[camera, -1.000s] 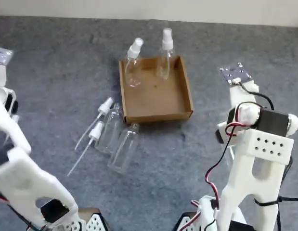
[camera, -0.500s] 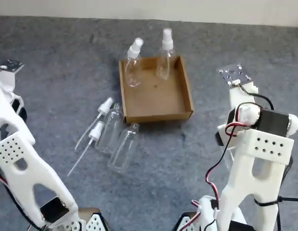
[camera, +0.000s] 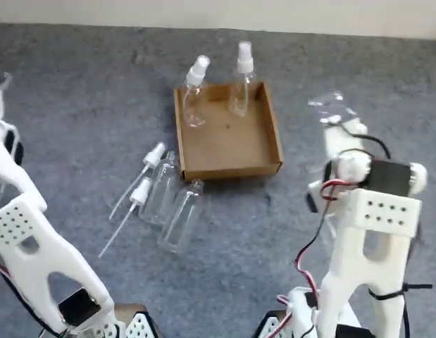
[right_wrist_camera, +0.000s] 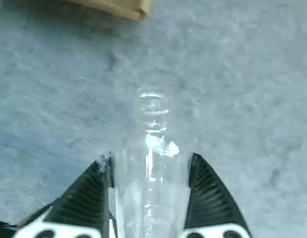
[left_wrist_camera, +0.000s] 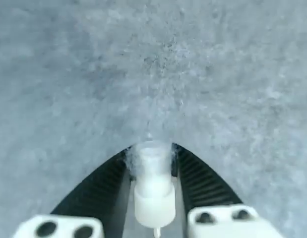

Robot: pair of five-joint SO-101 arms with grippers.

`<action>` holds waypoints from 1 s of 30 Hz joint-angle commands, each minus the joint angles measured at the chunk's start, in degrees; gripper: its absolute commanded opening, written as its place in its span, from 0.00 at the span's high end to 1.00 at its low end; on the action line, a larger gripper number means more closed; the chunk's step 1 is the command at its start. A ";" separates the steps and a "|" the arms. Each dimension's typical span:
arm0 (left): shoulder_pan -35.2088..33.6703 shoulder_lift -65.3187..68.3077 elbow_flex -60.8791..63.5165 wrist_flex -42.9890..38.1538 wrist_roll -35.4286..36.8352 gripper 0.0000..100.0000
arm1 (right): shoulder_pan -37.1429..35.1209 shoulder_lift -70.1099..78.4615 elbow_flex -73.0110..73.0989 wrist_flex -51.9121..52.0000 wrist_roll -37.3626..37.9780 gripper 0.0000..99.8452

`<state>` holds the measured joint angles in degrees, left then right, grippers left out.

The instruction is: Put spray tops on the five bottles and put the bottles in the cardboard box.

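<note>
Gripping spray top (left_wrist_camera: 154, 198) in left hand (left_wrist_camera: 152, 151); bottle (right_wrist_camera: 151, 144) between right hand (right_wrist_camera: 149, 160) fingers.

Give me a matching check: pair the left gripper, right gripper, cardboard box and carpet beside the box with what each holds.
Column 1:
1. left gripper
2. right gripper
3. cardboard box
4. carpet beside the box

Column 2:
A. two capped bottles, upright
B. one uncapped bottle
C. one spray top
D. two bare bottles and two loose spray tops, lying down

Pairs: 1-C, 2-B, 3-A, 4-D.
</note>
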<state>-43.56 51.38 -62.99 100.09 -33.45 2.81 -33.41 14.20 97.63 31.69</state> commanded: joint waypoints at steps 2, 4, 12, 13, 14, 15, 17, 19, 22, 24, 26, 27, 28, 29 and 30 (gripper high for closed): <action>4.62 -22.11 17.54 0.79 1.76 1.00 | -11.30 -1.63 0.57 0.48 -6.51 1.00; 6.99 -30.55 26.07 0.44 1.76 1.00 | -15.96 -0.22 2.51 0.31 -8.79 1.00; 21.49 -70.46 60.09 -4.48 4.22 1.00 | -26.42 0.66 8.84 -10.51 -15.03 1.00; 23.69 -75.56 63.96 -6.33 6.68 1.00 | -27.91 -0.22 9.98 -12.18 -15.74 1.00; 25.71 -80.31 67.30 -8.18 8.79 1.00 | -29.76 -1.10 11.21 -13.76 -16.26 1.00; 27.65 -85.05 70.20 -9.93 10.64 1.00 | -31.60 -2.07 12.53 -15.69 -16.88 1.00; 31.43 -93.49 73.89 -12.57 14.15 1.00 | -35.30 -3.56 15.69 -20.53 -18.11 1.00; 34.77 -100.35 76.44 -15.74 18.81 1.00 | -38.02 -5.05 19.56 -26.68 -19.52 1.00; 38.29 -107.56 78.99 -21.54 25.32 1.00 | -40.66 -6.90 25.27 -35.74 -21.36 1.00; 40.13 -110.90 80.66 -25.32 29.63 1.00 | -42.07 -8.57 29.41 -41.54 -21.63 1.00; 41.45 -113.45 82.68 -29.27 33.41 1.00 | -43.74 -10.95 33.01 -46.90 -21.63 1.00; 41.80 -114.68 84.00 -31.21 35.52 1.00 | -44.70 -12.18 34.68 -49.45 -21.63 1.00; 41.98 -115.65 85.32 -33.14 38.07 1.00 | -45.67 -13.32 36.00 -51.65 -21.63 1.00; 41.98 -116.62 86.81 -35.16 40.88 1.00 | -46.55 -14.02 37.05 -53.49 -21.63 1.00; 41.98 -117.58 88.22 -37.01 43.52 1.00 | -47.25 -14.73 37.93 -54.99 -21.63 1.00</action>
<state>-2.77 -62.73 21.67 71.08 0.66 -41.93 -44.48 51.21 48.75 10.59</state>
